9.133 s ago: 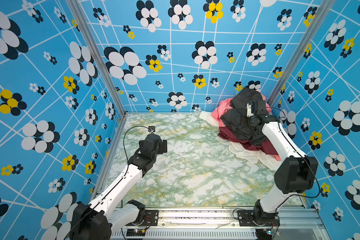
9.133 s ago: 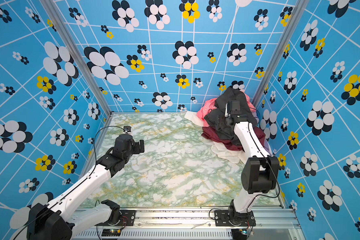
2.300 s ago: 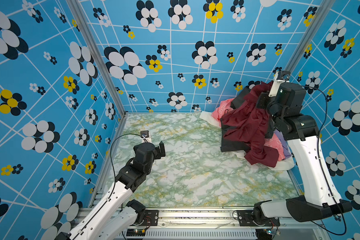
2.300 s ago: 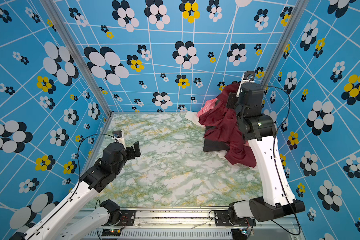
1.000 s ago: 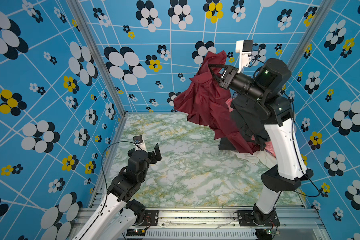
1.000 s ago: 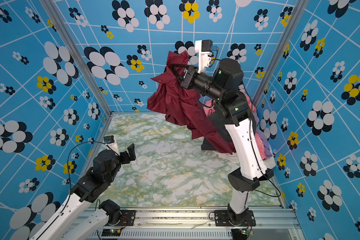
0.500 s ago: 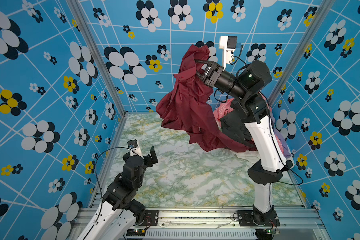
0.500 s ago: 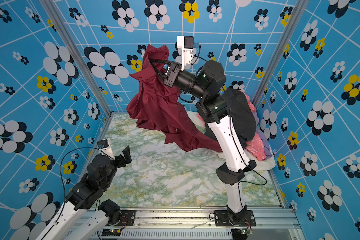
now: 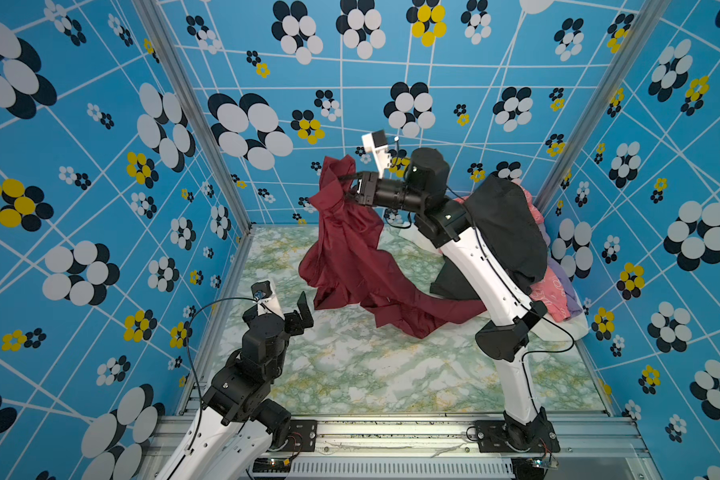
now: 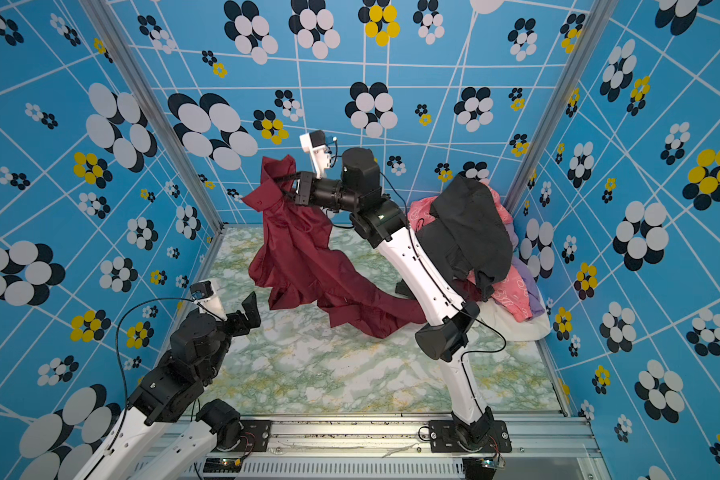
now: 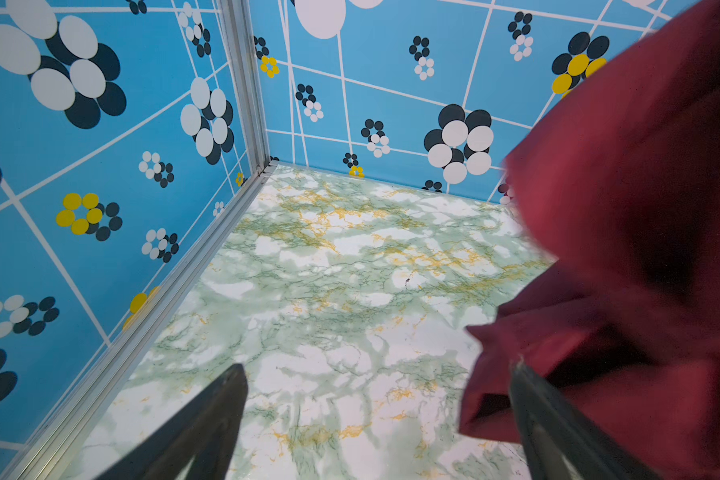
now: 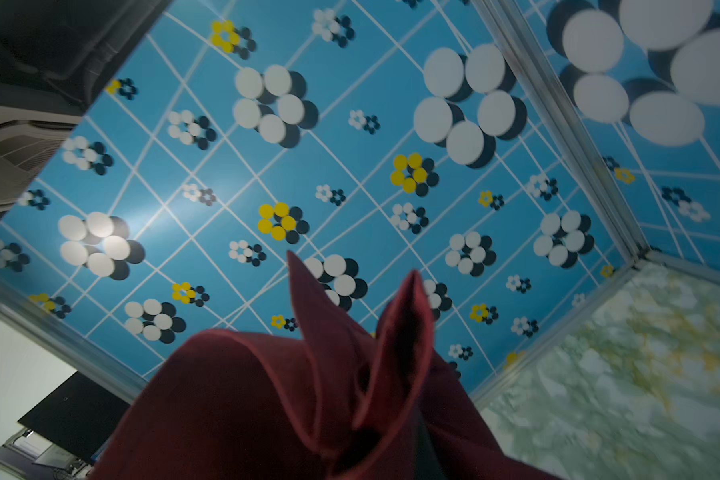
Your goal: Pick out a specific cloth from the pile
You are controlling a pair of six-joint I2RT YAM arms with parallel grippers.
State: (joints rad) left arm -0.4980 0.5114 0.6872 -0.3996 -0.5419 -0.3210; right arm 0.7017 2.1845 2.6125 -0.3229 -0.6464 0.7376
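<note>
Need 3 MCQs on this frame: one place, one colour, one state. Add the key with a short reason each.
1. Where does the pile sit?
A) far left corner
B) mid-table, by the front rail
C) far right corner

2. What colour is the shirt held by the right tool?
A) pink
B) maroon
C) white

3. What state is the left tool in?
A) open, empty
B) shut on the shirt
C) shut on nothing

Key:
1 C: both top views show it heaped in the back corner on the right.
2 B: dark red cloth hangs from that tool's closed jaws.
3 A: in the left wrist view its jaws stand wide apart with only the table between them.
</note>
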